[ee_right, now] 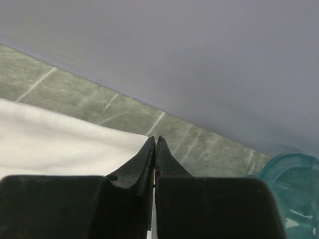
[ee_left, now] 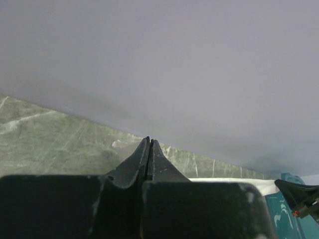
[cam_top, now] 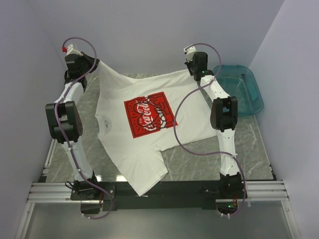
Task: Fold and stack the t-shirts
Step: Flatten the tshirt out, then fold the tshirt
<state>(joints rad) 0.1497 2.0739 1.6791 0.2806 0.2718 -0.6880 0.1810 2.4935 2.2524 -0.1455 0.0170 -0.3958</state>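
Your left gripper (ee_left: pixel 148 142) and right gripper (ee_right: pixel 155 140) are both clenched on the t-shirt (cam_top: pixel 124 144), holding its edge taut across the upper frame; the rest drapes down the table (cam_top: pixel 199 159) toward the bottom, basin (cam_top: pixel 241 89) at upper right

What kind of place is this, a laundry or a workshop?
Probably a robot test booth: the left arm and right arm are bolted to a metal rail at a marble-patterned table, plain walls close it in, and a white Coca-Cola t-shirt and teal plastic basin serve as props.
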